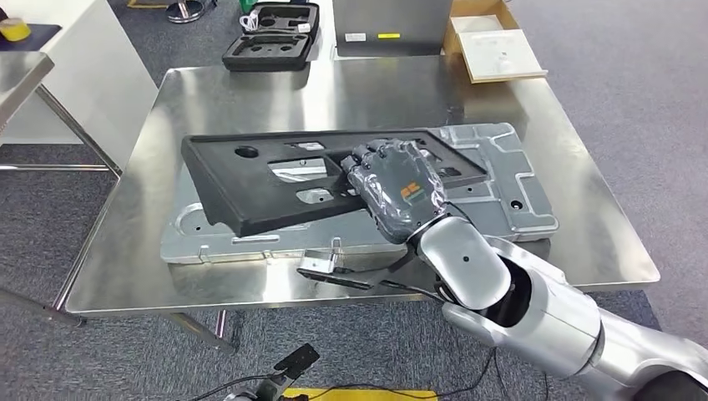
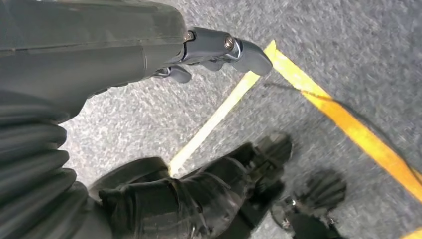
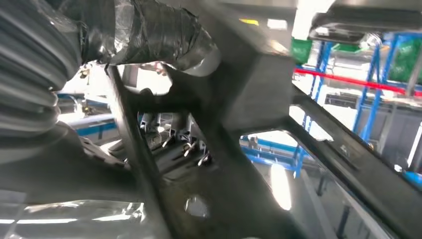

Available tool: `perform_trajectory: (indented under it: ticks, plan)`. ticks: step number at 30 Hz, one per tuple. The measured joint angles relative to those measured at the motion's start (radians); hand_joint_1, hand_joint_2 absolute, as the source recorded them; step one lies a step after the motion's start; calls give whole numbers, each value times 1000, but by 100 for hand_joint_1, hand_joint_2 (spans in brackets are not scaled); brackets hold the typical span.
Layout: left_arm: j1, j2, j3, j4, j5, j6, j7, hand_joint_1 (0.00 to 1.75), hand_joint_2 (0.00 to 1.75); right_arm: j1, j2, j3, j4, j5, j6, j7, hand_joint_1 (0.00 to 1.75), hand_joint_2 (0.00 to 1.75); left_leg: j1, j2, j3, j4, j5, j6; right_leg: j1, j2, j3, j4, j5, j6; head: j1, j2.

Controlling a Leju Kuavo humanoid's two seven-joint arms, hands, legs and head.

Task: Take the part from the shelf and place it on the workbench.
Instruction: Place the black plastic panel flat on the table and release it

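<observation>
The right hand (image 1: 399, 188) is clamped on the black part (image 1: 275, 180), fingers curled over it just right of its middle. The part is held tilted above a silver tray (image 1: 501, 180) on the steel bench (image 1: 351, 92), its left end toward 9 o'clock. The left hand (image 2: 219, 50) hangs over grey carpet (image 2: 348, 40) with yellow tape (image 2: 338, 114); its fingers hold nothing and look apart. A black foam case (image 1: 271, 38) sits at the bench's 12 o'clock edge, a cardboard box (image 1: 497, 46) at 1 o'clock.
</observation>
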Motion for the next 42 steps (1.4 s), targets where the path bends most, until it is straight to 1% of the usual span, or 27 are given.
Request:
perform_trajectory:
  ticks: [2, 4, 6, 7, 8, 9, 10, 11, 13, 14, 18, 20, 22, 23, 24, 25, 26, 28, 29, 31, 33, 34, 37, 38, 39, 40, 42]
  plan:
    - [-2, -1, 0, 0, 0, -2, 0, 0, 175, -4, 6, 15, 15, 0, 0, -6, 129, 175, 1, 2, 3, 1, -7, -7, -2, 2, 4, -3, -2, -11, -1, 0]
    - [-5, -1, 0, 0, -1, -4, 0, 0, 175, -8, 18, 28, 29, 0, 0, -12, 129, 175, 3, 4, -20, 52, -35, -18, -5, 1, 14, -10, -6, -21, -6, 0]
    - [-6, -1, 0, 0, -2, -9, 0, 0, 175, -10, 35, 44, 47, 3, -1, -20, 129, 175, 7, 6, -85, 168, -77, -28, -4, 0, 22, -11, -12, -29, -11, 0]
    - [-6, -1, 0, 0, -2, -14, 0, 0, 175, -9, 42, 55, 59, 6, 0, -26, 129, 175, 9, 6, -122, 223, -89, -31, -3, 0, 26, -11, -15, -31, -11, 0]
    - [-5, -1, 0, 0, -1, -20, 1, 0, 175, -6, 49, 66, 73, 11, 1, -36, 129, 175, 10, 6, -148, 254, -86, -32, -3, 0, 31, -11, -19, -32, -11, 0]
    - [-4, -1, 0, 0, 3, -28, 1, 0, 175, -3, 54, 78, 88, 18, 4, -47, 129, 175, 10, 6, -159, 251, -64, -33, -3, 1, 36, -11, -24, -32, -11, 0]
    - [-4, -1, 0, 0, 8, -36, 1, 0, 175, 0, 58, 92, 105, 25, 9, -59, 129, 175, 10, 6, -149, 210, -26, -32, -3, 2, 43, -11, -29, -31, -11, 0]
    - [-4, -1, 0, 0, 13, -42, -1, 0, 175, 1, 61, 106, 123, 32, 14, -71, 129, 175, 11, 6, -126, 142, 18, -29, -3, 2, 50, -11, -34, -29, -11, 0]
    - [-5, -1, 0, 0, 21, -47, -8, 0, 175, 4, 64, 132, 164, 40, 19, -89, 129, 175, 7, 5, -76, 28, 67, -22, -1, 4, 60, -14, -41, -21, -10, 0]
    - [-4, -1, 0, 0, 24, -48, -10, 0, 175, 7, 64, 142, 185, 42, 17, -96, 129, 175, 4, 4, -64, 1, 71, -18, 0, 4, 62, -16, -42, -17, -9, 0]
    - [-4, -2, 0, 0, 29, -47, -19, 0, 175, 17, 64, 170, 248, 43, 8, -110, 129, 175, 5, 3, -50, -17, 67, 2, -1, 3, 60, -11, -53, 4, -9, 0]
    - [-4, -4, 0, 0, 30, -46, -24, 0, 175, 18, 64, 178, 273, 44, 5, -115, 129, 175, 8, 4, -40, -25, 67, 13, -1, 2, 23, 67, -92, 9, -8, 0]
    - [-4, -6, 0, 0, 31, -45, -28, 0, 175, 20, 64, 186, 297, 46, 5, -118, 129, 175, 5, 5, -37, -24, 63, 21, 1, 2, -46, 193, -138, 11, -8, 0]
    - [-4, -7, 0, 0, 31, -44, -30, 0, 175, 21, 64, 192, 307, 47, 8, -118, 129, 175, 4, 5, -37, -23, 61, 24, 1, 2, -74, 237, -145, 11, -8, 0]
    - [-3, -8, 0, 0, 31, -44, -31, 0, 175, 22, 64, 197, 317, 48, 12, -118, 129, 175, 3, 5, -36, -21, 59, 25, 1, 2, -86, 247, -134, 11, -8, 0]
    - [-3, -9, 0, 0, 31, -44, -33, 0, 175, 22, 64, 201, 324, 49, 19, -118, 129, 175, 3, 3, -35, -18, 56, 26, 1, 2, -78, 217, -105, 9, -8, 0]
    - [-3, -11, 0, 0, 32, -44, -34, 0, 175, 21, 64, 205, 331, 51, 27, -118, 129, 175, 2, 1, -34, -14, 53, 25, 1, 2, -52, 155, -67, 5, -8, 0]
    - [-3, -14, 0, 0, 35, -42, -37, 0, 175, 18, 63, 207, 341, 56, 47, -115, 129, 175, 0, -4, -34, -5, 46, 19, 5, 1, 4, 31, -19, -2, -8, 0]
    - [-3, -15, 0, 0, 37, -41, -39, 0, 175, 16, 62, 208, 347, 59, 57, -112, 129, 175, -1, -5, -35, -2, 44, 15, 7, 1, 20, -1, -12, -5, -9, 0]
    - [-3, -17, 0, 0, 41, -39, -42, 0, 175, 12, 58, 208, 359, 63, 69, -104, 129, 175, -1, -6, -36, -3, 43, 5, 11, 2, 28, -15, -11, -10, -9, 0]
    - [-1, -19, 0, 0, 42, -38, -43, 0, 175, 8, 50, 208, 371, 67, 71, -99, 129, 175, 0, -4, -39, 4, 36, -6, 5, 2, 33, -24, -5, -19, -9, 0]
    - [-1, -19, 0, 0, 42, -37, -44, 0, 175, 5, 48, 208, 374, 68, 72, -99, 129, 175, 1, -3, -47, 24, 21, -12, 1, 2, 36, -30, -1, -24, -10, 0]
    - [0, -19, 0, 0, 44, -37, -47, 0, 175, 1, 45, 209, 387, 69, 84, -91, 129, 175, 10, 1, -120, 187, -62, -29, -4, 3, 40, -35, 2, -29, -15, 0]
    - [0, -19, 0, 0, 44, -37, -48, 0, 175, 1, 44, 210, 392, 69, 89, -84, 129, 175, 14, 2, -145, 237, -77, -34, -5, 3, 40, -34, 2, -28, -15, 0]
    - [1, -19, 0, 0, 44, -37, -50, 0, 175, 2, 43, 210, 397, 69, 92, -75, 129, 175, 17, 3, -155, 256, -74, -38, -7, 3, 40, -34, 1, -27, -14, 0]
    - [2, -19, 0, 0, 44, -36, -51, 0, 175, 2, 41, 210, 403, 69, 94, -64, 129, 175, 20, 4, -148, 238, -54, -41, -8, 3, 41, -33, 0, -25, -15, 0]
    - [1, -19, 0, 0, 46, -33, -53, 0, 175, 1, 34, 210, 416, 70, 91, -40, 129, 175, 25, 6, -89, 113, 9, -45, -13, 3, 43, -31, -3, -18, -15, 0]
